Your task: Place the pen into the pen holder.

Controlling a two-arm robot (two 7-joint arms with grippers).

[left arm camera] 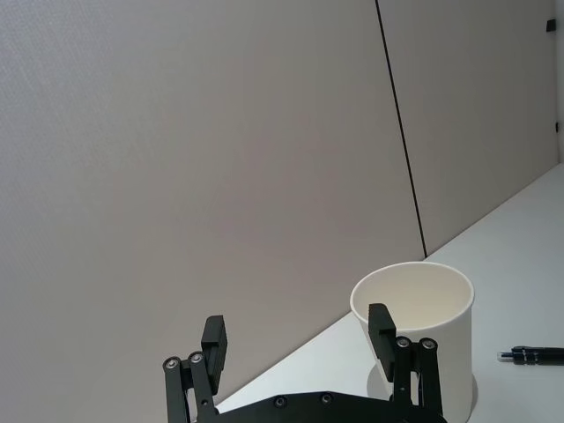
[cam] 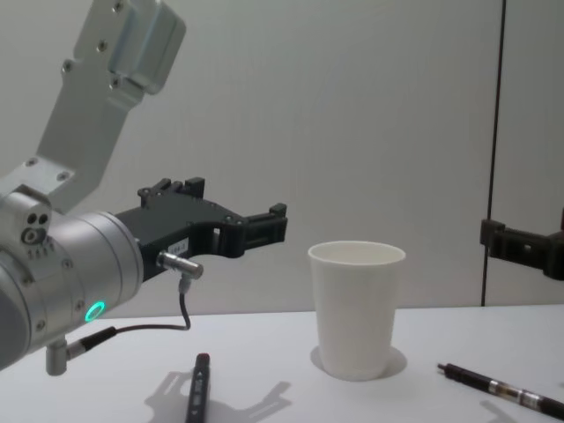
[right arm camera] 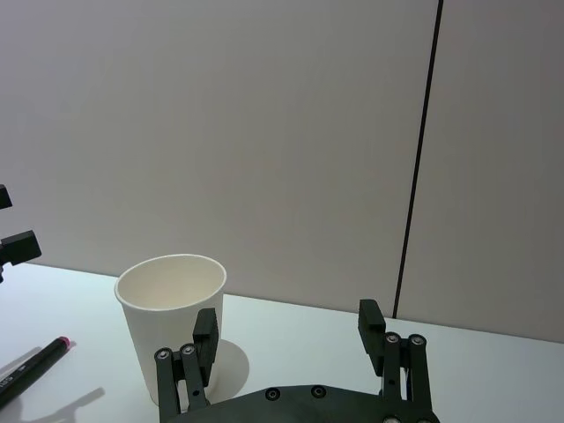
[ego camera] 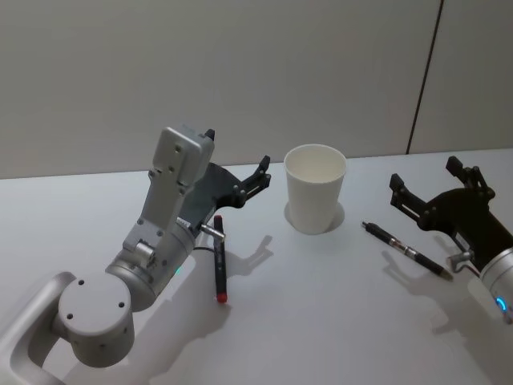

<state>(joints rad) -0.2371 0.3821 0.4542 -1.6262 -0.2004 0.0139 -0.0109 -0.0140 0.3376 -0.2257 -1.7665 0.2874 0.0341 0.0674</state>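
Observation:
The pen holder (ego camera: 315, 188) is a plain white paper cup standing upright at mid-table, also seen in the chest view (cam: 355, 308). A black pen with red ends (ego camera: 218, 257) lies to its left, under my left arm. A second black pen (ego camera: 405, 249) lies on the table to the cup's right. My left gripper (ego camera: 237, 152) hovers open and empty above the table, left of the cup (left arm camera: 432, 313). My right gripper (ego camera: 425, 174) is open and empty, raised above the right pen (cam: 498, 388), with the cup (right arm camera: 167, 304) ahead of it.
The white table (ego camera: 321, 321) ends at a grey wall with a dark vertical seam (ego camera: 425, 72) behind the cup. A cable (cam: 181, 308) hangs from my left wrist.

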